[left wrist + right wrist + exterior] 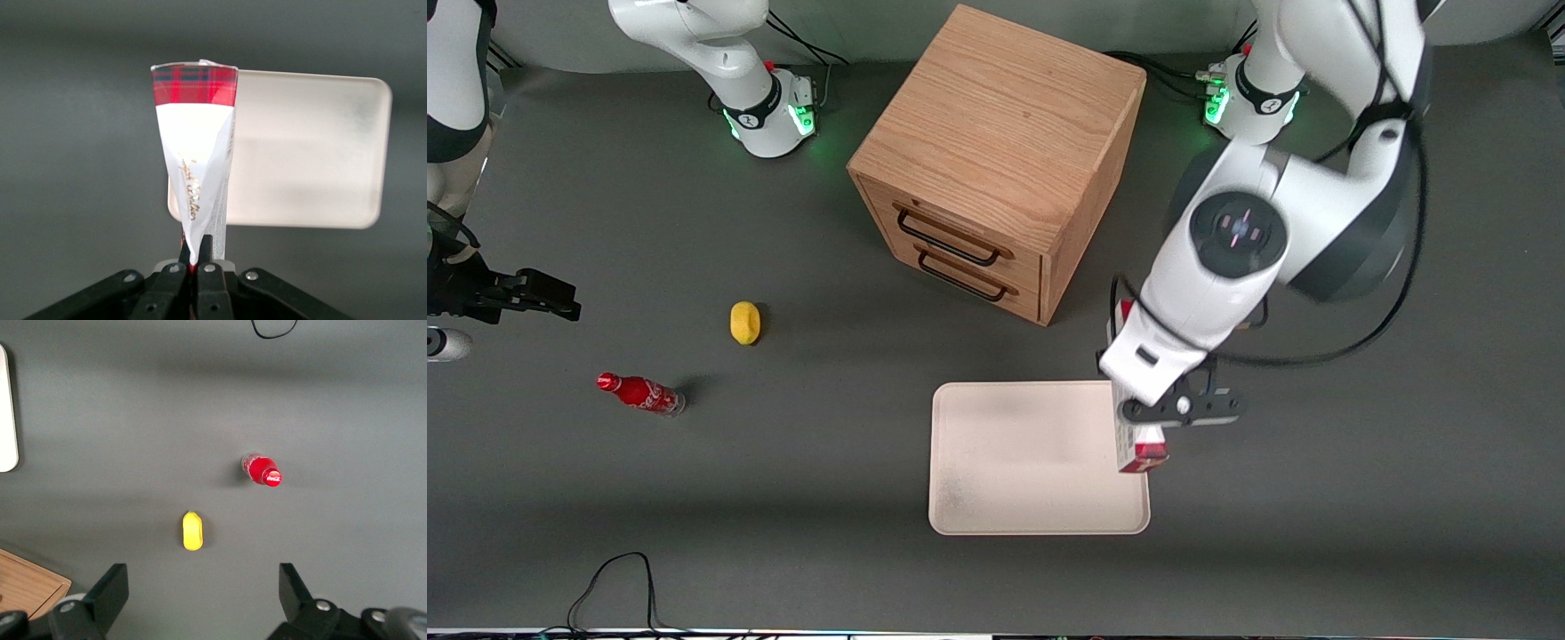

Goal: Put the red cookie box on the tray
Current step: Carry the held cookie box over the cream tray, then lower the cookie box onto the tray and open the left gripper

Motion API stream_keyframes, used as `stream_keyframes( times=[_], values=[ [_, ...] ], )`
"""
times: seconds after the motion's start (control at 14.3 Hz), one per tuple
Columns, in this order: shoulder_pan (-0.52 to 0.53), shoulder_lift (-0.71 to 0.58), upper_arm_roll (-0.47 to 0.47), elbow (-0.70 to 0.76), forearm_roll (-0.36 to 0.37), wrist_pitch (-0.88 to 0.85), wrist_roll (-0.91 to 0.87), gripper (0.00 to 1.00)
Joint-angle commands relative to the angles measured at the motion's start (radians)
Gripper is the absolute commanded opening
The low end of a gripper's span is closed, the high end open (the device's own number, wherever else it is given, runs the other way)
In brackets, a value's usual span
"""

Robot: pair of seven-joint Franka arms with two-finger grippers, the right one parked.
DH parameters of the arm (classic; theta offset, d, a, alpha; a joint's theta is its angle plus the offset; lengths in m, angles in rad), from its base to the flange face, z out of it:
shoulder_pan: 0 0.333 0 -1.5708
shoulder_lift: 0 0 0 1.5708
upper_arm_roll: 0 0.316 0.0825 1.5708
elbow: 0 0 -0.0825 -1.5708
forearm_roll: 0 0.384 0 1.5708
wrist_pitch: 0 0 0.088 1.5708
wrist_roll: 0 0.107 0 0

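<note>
My left gripper point(1152, 411) is shut on the red cookie box point(1141, 449), a long thin box with a pale face and a red tartan end point(195, 85). The box is held crosswise in the fingers point(211, 257), above the edge of the tray point(1014, 462) that lies toward the working arm's end of the table. In the left wrist view the box point(197, 167) overlaps one short edge of the pale cream tray point(313, 153). The box does not touch the tray. The arm hides the middle part of the box in the front view.
A wooden drawer cabinet point(996, 160) stands farther from the front camera than the tray. A yellow lemon-like object point(744, 322) and a small red cola bottle point(640, 393) lie toward the parked arm's end of the table. A black cable point(618, 578) loops at the front edge.
</note>
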Motion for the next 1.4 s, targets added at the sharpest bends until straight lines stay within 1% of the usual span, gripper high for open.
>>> stream_keyframes(
  times=[0.0, 0.14, 0.28, 0.42, 0.63, 0.7, 0.84, 0.91, 1.19, 1.26, 1.33],
  values=[
    [-0.003, 0.105, 0.006, 0.009, 0.058, 0.104, 0.012, 0.0],
    [-0.002, 0.145, 0.007, -0.057, 0.093, 0.249, 0.018, 0.0],
    [0.006, 0.179, 0.007, -0.081, 0.097, 0.322, 0.042, 0.0],
    [0.006, 0.204, 0.007, -0.081, 0.09, 0.325, 0.093, 0.0],
    [0.003, 0.221, 0.007, -0.084, 0.089, 0.325, 0.086, 0.0],
    [0.005, 0.227, 0.007, -0.083, 0.086, 0.325, 0.067, 0.0],
    [0.005, 0.231, 0.007, -0.084, 0.086, 0.327, -0.038, 0.0],
    [0.005, 0.238, 0.007, -0.084, 0.092, 0.327, -0.06, 0.0],
    [0.006, 0.247, 0.007, -0.083, 0.095, 0.327, -0.052, 0.0],
    [0.006, 0.247, 0.007, -0.084, 0.098, 0.327, -0.049, 0.07],
    [0.005, 0.245, 0.007, -0.084, 0.109, 0.325, -0.049, 0.68]
  ],
)
